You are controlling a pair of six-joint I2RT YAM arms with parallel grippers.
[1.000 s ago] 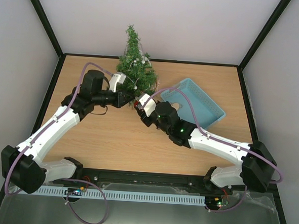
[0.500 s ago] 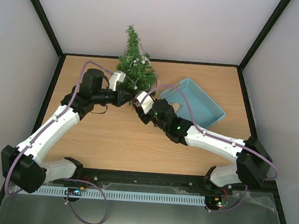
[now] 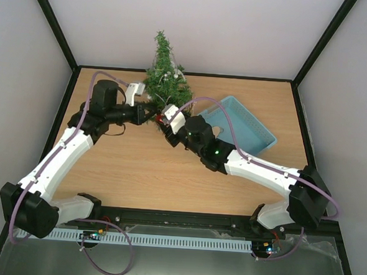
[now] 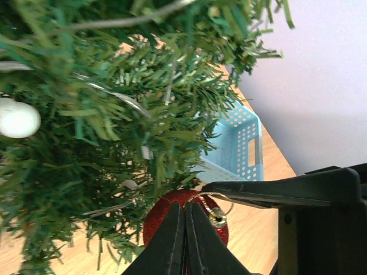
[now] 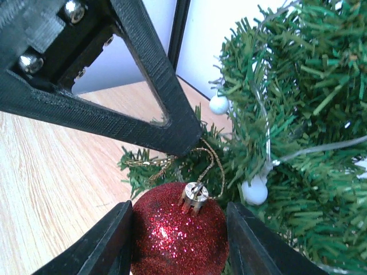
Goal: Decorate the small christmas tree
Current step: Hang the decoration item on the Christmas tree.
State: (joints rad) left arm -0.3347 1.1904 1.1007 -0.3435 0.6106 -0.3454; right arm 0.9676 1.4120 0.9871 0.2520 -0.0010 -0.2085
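The small christmas tree [image 3: 165, 80] stands at the back of the table, with white beads and a silver strand on it. My right gripper [image 5: 179, 229] is shut on a red glitter bauble [image 5: 172, 240] and holds it against the tree's lowest branches [image 5: 287, 143]. My left gripper [image 4: 186, 207] is shut on the bauble's gold hanging loop [image 5: 213, 163] just above its gold cap [image 5: 194, 197]. In the left wrist view the bauble [image 4: 157, 220] shows behind my shut jaws, under the branches. In the top view the two grippers, left [image 3: 151, 115] and right [image 3: 166, 121], meet at the tree's front foot.
A light blue perforated basket [image 3: 243, 125] lies to the right of the tree; it also shows in the left wrist view [image 4: 241, 143]. White walls with black frame posts close in the wooden table [image 3: 138, 166].
Both grippers have moved up and left toward the tree's base, carrying the bauble closer under the lower branches. The left arm's wrist has drawn back to the left.
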